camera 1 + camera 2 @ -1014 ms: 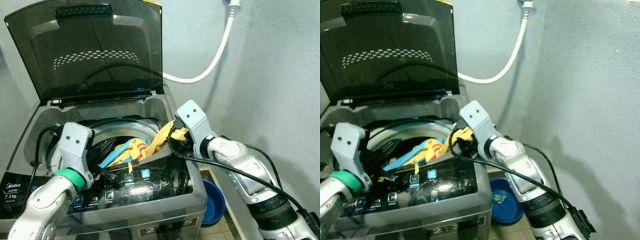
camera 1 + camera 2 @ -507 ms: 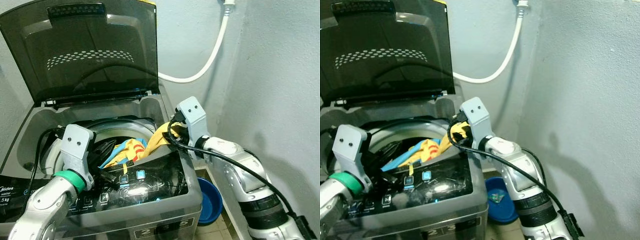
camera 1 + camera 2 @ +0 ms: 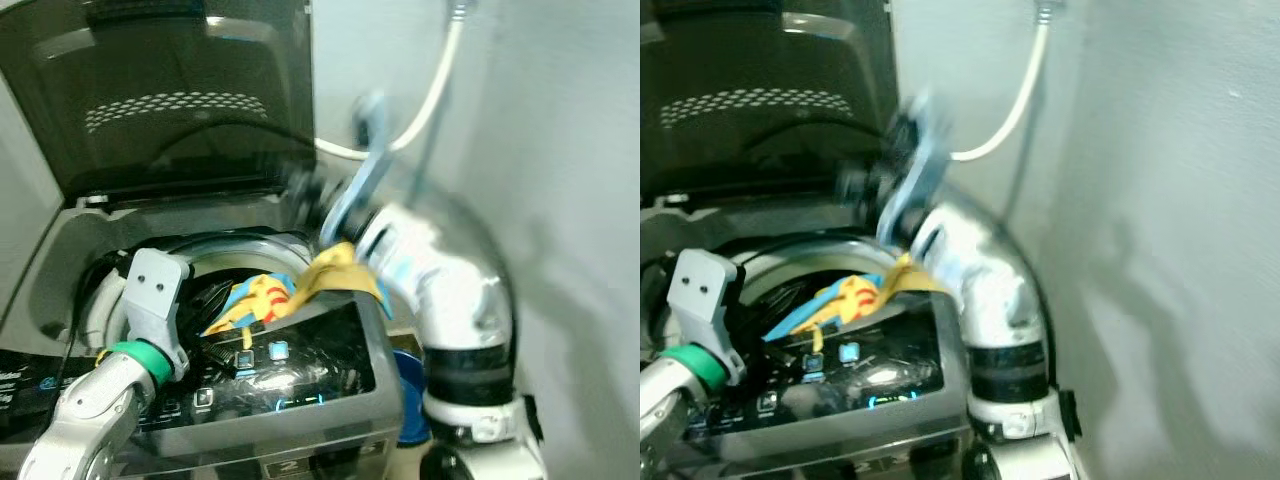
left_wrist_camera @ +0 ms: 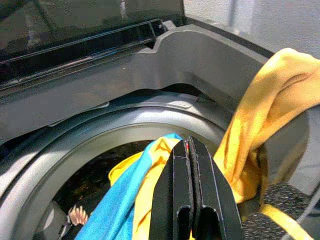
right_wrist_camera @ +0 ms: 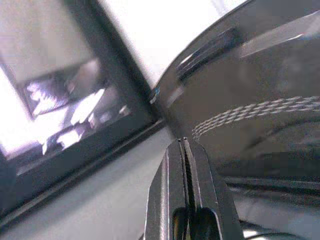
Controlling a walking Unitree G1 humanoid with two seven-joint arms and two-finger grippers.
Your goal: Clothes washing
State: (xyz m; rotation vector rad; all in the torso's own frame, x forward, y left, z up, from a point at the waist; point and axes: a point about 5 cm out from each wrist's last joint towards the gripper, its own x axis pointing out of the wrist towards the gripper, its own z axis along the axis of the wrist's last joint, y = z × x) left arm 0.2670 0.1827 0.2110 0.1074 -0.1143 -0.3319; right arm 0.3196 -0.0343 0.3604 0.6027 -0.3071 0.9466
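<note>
Laundry: yellow garment [image 3: 335, 272] drapes over the washer's [image 3: 330, 400] right rim, its length trailing into the drum. I see my left end effector [image 4: 189, 195], fingers together, empty, nearer, just short of it. Right end effector [image 5: 184, 195], fingers together, points at the lid [image 3: 180, 90].

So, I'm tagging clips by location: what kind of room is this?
Probably a home laundry corner: a grey top-loading washing machine with its dark tinted lid raised, a white water hose on the plain wall, and yellow-and-blue clothes in the drum.
</note>
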